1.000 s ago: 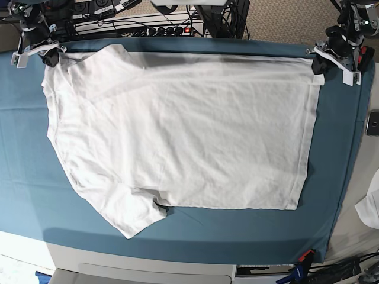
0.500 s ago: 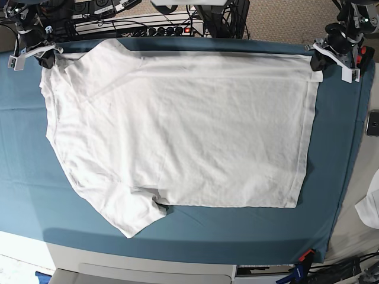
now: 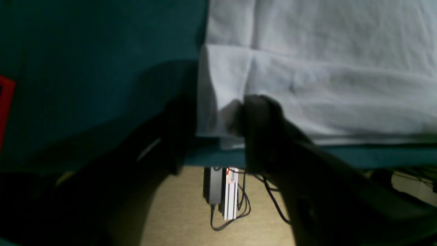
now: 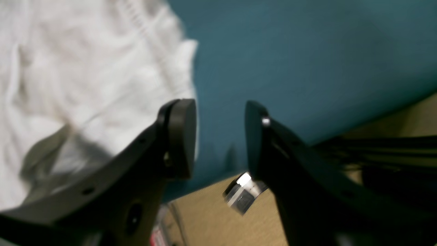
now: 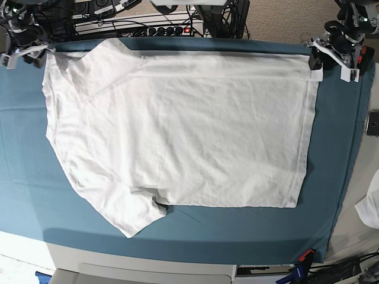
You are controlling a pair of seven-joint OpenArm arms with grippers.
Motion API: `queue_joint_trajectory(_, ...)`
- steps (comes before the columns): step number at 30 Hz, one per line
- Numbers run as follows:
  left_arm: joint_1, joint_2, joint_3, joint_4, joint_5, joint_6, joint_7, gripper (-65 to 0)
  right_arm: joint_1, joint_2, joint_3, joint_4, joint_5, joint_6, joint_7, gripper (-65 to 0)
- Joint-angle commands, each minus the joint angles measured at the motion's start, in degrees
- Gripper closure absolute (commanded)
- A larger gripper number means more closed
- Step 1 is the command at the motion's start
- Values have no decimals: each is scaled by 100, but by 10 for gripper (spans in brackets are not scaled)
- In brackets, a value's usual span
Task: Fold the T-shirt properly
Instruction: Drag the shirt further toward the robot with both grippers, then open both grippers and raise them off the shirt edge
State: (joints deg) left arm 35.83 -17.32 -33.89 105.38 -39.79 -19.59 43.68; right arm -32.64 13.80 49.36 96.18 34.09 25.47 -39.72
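i am holding both grippers at the far edge of the table, one at each far corner of the t-shirt (image 5: 177, 130), which is lying spread flat on the teal cloth (image 5: 23, 177), folded lengthwise with one sleeve pointing toward the near edge. my right gripper (image 4: 220, 136) is standing with its jaws clearly apart and nothing between them, the collar end of the shirt lying just beside one finger (image 4: 179, 136). my left gripper (image 3: 211, 133) is sitting astride the hem corner, fabric lying between its dark fingers (image 3: 263, 133); the jaws are looking parted, though i cannot tell whether they are pinching the cloth
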Motion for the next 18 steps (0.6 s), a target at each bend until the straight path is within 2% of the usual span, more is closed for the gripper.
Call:
queue_joint_trajectory(1, 50, -79, -48, 79, 184, 26, 0, -274, 26, 111, 149, 101, 35, -7, 177, -239)
queue_joint_trajectory(3, 50, -76, -48, 144, 485, 72, -4, -274, 131, 114, 317, 101, 37, -87, 179, -239)
queue_joint_trajectory(7, 35, -76, -48, 389, 1143, 507, -179, -274, 372, 131, 452, 101, 39, -160, 179, -239)
queue_joint_trajectory(9, 35, -76, -48, 516, 1198, 621, -214, -274, 522, 131, 452, 101, 39, -157, 181, -239)
queue_joint_trajectory(14, 17, -74, -48, 608, 1193, 625, -372, -273, 874, 160, 409, 101, 50, -155, 177, -239)
queue_joint_trajectory(18, -59, -76, -48, 608, 1196, 625, -378, -273, 901, 385, 188, 101, 37, -153, 179, -239)
